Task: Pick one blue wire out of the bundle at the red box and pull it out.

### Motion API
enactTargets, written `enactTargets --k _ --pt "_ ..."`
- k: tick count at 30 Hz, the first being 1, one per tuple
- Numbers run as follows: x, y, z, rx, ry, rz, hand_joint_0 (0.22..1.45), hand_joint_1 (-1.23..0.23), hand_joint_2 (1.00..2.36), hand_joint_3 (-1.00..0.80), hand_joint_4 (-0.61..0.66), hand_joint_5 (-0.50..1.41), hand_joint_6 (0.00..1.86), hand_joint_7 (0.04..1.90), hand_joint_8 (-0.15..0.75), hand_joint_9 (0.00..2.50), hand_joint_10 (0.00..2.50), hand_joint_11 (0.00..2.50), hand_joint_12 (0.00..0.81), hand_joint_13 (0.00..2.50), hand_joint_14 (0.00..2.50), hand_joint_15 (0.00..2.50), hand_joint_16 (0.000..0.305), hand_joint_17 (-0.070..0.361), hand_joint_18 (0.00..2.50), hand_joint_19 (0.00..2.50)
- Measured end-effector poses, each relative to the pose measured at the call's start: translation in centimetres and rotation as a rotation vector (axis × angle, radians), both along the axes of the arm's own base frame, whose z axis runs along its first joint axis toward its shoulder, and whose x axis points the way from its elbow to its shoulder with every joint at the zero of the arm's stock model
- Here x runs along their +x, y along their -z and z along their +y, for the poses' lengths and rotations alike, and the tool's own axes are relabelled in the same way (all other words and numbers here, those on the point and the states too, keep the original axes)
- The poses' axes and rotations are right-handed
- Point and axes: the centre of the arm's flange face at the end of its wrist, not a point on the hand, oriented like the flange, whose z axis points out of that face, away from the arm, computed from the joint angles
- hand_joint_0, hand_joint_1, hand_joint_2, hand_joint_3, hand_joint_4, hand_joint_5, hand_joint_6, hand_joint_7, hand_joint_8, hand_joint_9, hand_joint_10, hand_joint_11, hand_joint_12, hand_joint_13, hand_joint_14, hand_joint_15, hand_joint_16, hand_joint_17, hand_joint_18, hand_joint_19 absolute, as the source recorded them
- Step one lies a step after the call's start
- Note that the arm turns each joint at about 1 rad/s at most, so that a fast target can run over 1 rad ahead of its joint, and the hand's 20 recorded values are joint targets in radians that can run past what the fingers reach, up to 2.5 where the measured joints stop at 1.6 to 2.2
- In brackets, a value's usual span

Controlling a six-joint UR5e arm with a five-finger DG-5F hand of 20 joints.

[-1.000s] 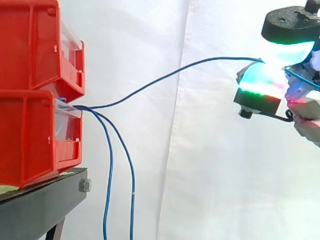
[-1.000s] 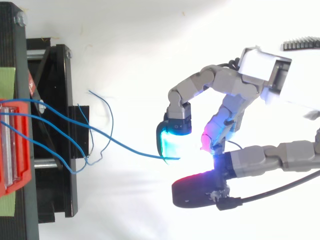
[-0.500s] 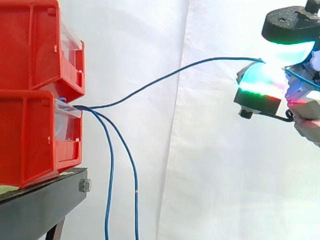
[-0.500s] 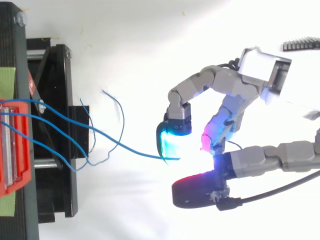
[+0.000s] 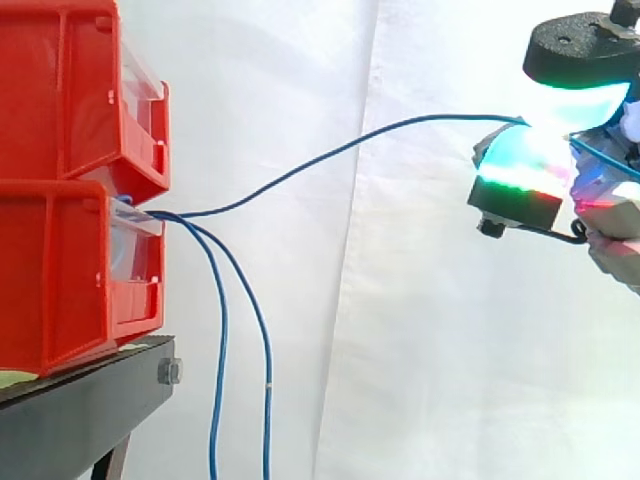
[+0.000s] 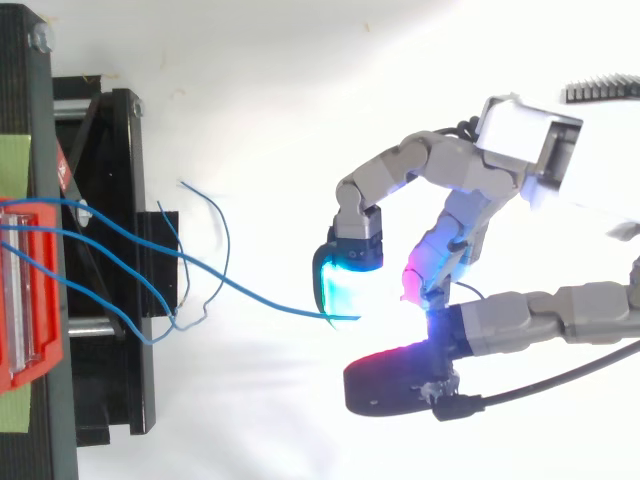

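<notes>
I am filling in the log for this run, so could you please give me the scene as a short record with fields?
hand: at the right of the side view, glowing pads pinching one blue wire
held wire: curves, not taut, from the pads down to the front of the lower red bin; not yet pulled out
hanging wires: two, dropping from the same bin past the black stand
upper red bin: stacked on the lower one
backdrop: white curtain
</notes>
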Motion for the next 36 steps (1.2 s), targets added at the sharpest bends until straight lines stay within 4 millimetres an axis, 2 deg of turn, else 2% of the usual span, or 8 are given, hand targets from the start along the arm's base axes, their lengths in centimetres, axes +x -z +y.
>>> enactTargets --k 36 --pt "-0.01 -0.01 -0.02 0.000 0.001 0.000 0.59 -0.81 1.01 -0.03 -0.08 -0.06 0.93 1.03 0.350 1.27 0.01 0.69 0.450 1.18 0.02 0.64 0.058 0.130 1.15 0.55"
